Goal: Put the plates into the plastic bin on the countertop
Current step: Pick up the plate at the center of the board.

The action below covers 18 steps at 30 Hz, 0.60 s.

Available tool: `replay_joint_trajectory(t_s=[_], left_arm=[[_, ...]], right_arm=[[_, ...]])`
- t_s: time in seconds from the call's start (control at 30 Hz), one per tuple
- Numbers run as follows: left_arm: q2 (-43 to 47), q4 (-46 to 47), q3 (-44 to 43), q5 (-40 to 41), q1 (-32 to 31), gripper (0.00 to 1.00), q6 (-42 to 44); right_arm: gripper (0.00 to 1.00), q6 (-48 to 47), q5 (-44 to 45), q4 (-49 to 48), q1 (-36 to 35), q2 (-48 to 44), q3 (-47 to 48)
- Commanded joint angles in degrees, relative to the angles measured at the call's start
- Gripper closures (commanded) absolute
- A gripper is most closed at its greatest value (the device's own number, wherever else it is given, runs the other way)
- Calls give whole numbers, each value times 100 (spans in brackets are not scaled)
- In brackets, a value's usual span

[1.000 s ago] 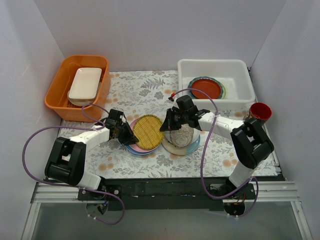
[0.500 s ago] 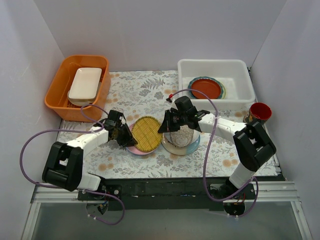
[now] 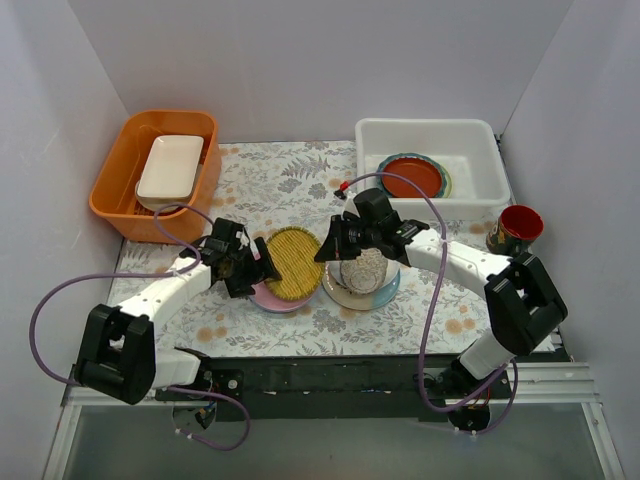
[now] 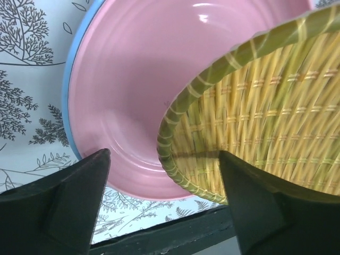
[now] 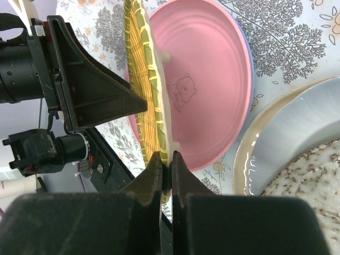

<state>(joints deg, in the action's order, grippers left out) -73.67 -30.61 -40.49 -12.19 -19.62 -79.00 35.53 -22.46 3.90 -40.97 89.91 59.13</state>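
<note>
While the right gripper (image 5: 166, 169) pinches the rim of the woven yellow-green plate (image 5: 139, 64) between closed fingers, propping it up on edge, the left gripper (image 4: 164, 180) has its fingers (image 4: 64, 207) spread wide. The plate's near rim sits in the gap between them, clear of the left finger.

Under the tilted plate lies a pink plate (image 4: 133, 95), resting on a light blue plate (image 4: 71, 95). Just to the right is a second stack topped by a speckled plate (image 3: 364, 268), and the right arm (image 3: 460, 260) reaches across it.

The plastic bin (image 3: 470, 135) stands at the far right corner of the countertop (image 3: 290, 180), well apart from both stacks. A red-brown plate (image 3: 411, 176) lies inside it. A red cup (image 3: 520, 222) stands near the bin's front right corner.

At the far left, an orange tub (image 3: 115, 185) holds a white rectangular dish (image 3: 170, 165). The countertop carries a grey leaf print with small orange flowers, and plain white walls (image 3: 300, 60) close it in on three sides.
</note>
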Motion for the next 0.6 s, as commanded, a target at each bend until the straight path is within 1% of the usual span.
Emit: replay_joint_trajectory(t_s=[0.0, 0.03, 0.07, 0.27, 0.57], left_arm=[[537, -77, -231, 50, -25, 6, -19], [607, -59, -240, 50, -33, 2, -71], [739, -33, -249, -3, -25, 2, -80], [1117, 55, -223, -337, -25, 2, -220], [2049, -112, -126, -364, -25, 2, -458]], right_arm=[[99, 103, -277, -251, -69, -465, 151], [99, 103, -268, -250, -69, -500, 134], [99, 112, -250, -241, -69, -544, 125], [99, 138, -180, -197, -69, -746, 28], [99, 139, -66, -188, -60, -1063, -192]])
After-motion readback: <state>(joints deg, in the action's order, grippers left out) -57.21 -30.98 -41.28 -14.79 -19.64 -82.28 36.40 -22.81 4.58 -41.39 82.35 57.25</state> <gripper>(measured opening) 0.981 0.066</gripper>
